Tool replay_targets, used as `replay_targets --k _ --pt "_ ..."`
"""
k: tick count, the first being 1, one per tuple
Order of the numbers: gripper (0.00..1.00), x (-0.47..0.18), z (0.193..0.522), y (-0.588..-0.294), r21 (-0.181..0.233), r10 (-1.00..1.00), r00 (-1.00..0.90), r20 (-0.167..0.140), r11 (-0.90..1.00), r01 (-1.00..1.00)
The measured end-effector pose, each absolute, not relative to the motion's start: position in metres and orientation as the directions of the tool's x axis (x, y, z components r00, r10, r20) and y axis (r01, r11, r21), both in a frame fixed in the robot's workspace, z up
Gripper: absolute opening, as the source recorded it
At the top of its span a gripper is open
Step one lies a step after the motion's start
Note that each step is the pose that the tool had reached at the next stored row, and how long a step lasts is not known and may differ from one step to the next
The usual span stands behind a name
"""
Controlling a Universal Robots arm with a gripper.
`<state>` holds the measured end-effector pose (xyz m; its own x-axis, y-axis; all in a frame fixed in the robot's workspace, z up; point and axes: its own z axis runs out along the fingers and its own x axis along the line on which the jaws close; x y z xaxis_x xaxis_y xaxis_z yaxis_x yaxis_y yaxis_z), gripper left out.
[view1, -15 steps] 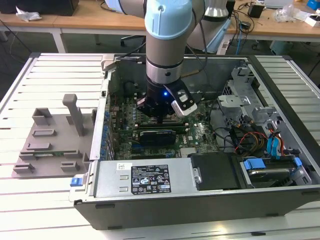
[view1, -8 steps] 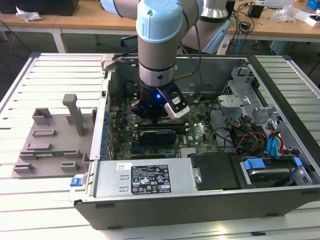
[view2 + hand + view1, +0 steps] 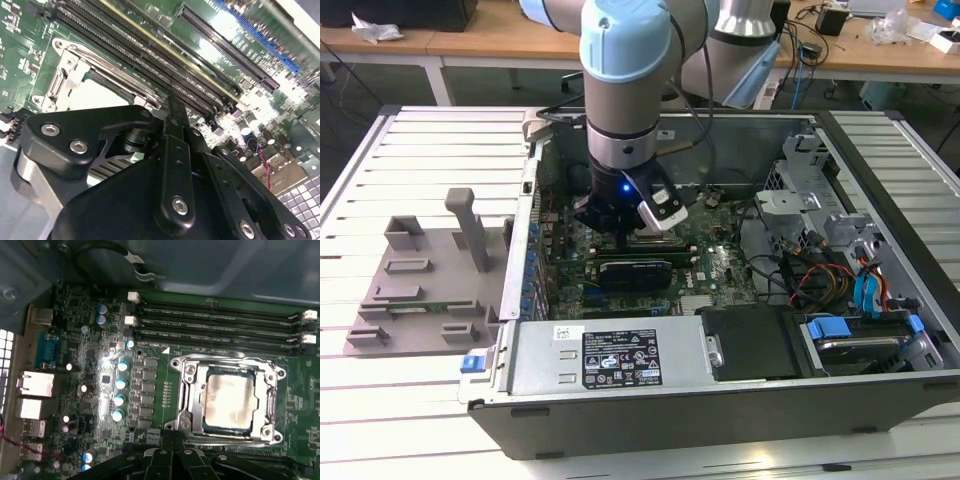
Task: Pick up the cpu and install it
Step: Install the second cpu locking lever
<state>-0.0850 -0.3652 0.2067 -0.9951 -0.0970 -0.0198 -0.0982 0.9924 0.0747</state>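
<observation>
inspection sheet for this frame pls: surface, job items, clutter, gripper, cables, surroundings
Surface: slatted white table carrying an open computer case.
Job's things: cpu lies inside the metal socket frame on the motherboard.
Clutter: grey plastic tray on the table at the exterior view's left.
Gripper: gripper low over the motherboard, inside the case; nothing seen in its fingers.
Cables: bundle beside the drive bays, with blue connectors.
Surroundings: wooden benches behind.
</observation>
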Motion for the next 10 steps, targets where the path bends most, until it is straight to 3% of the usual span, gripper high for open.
replay_targets --k 10 --pt "0.11 -0.0851 0.2002 -0.3607 0.080 -0.101 -0.995 -0.020 0.992 -0.102"
